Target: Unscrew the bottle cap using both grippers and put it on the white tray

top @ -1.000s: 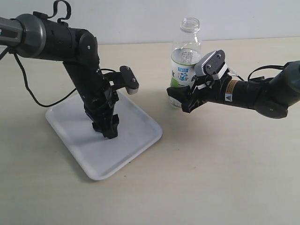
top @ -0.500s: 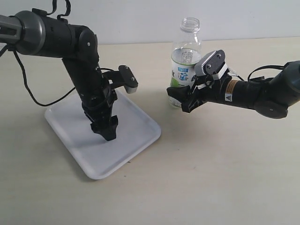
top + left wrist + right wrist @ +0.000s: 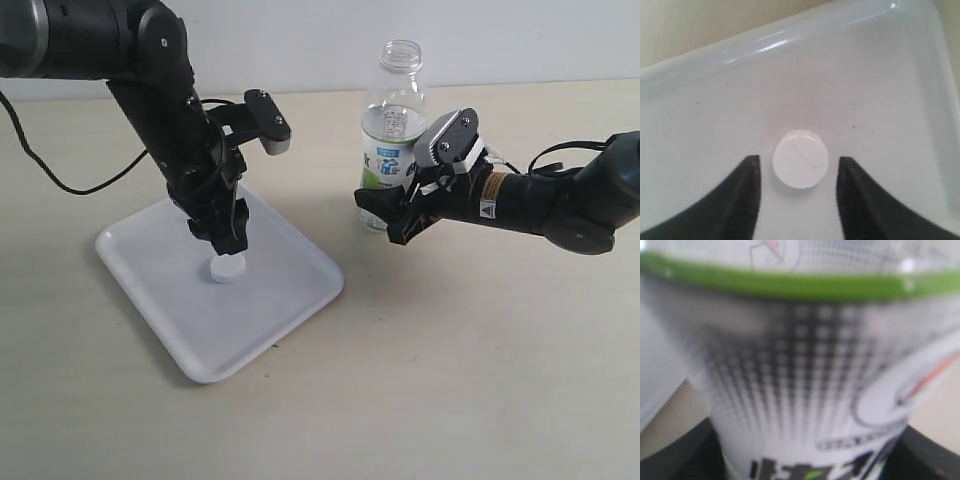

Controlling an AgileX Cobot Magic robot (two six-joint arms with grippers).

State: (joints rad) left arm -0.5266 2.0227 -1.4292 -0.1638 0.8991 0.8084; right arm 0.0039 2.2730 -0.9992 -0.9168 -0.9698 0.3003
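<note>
The white bottle cap (image 3: 228, 269) (image 3: 801, 158) lies flat on the white tray (image 3: 280, 300) (image 3: 880, 75). Just above it hangs my left gripper (image 3: 229, 242) (image 3: 799, 162), open, its black fingertips (image 3: 751, 167) on either side of the cap with a gap to each. The clear bottle (image 3: 394, 130) (image 3: 810, 380) stands upright on the table with its neck uncapped. My right gripper (image 3: 385, 215) (image 3: 807, 445) is shut on the bottle's lower labelled part, fingers pressed to both sides.
The beige table (image 3: 450, 360) surrounds the tray and bottle. A black cable (image 3: 60, 185) trails from the left arm across the table to the left of the tray.
My left gripper has risen off the tray, leaving the cap lying there uncovered. The tray shifted slightly. The right gripper and the bottle have stayed still.
</note>
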